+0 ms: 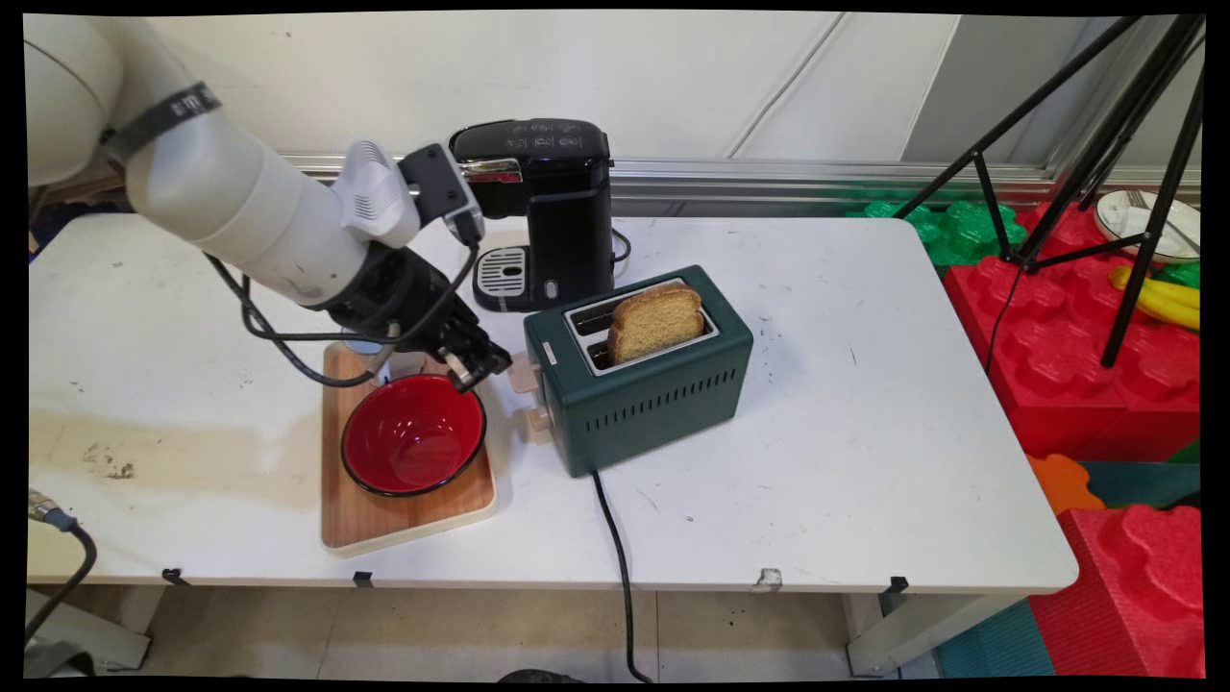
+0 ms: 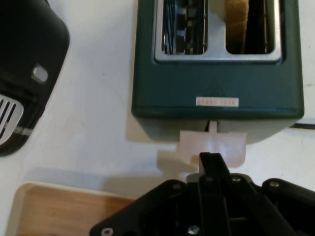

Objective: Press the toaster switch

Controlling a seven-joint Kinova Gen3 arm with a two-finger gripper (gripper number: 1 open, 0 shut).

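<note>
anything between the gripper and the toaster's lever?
Nothing visible. The gripper sits right at the pale lever on the green toaster's end. The red bowl and the wooden board lie below and beside it, not between.

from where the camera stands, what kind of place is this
Probably a robot lab staged as a kitchen counter: a dark green two-slot toaster and a black coffee machine stand on a plain white table, with big red foam blocks and a black tripod beside it.
</note>
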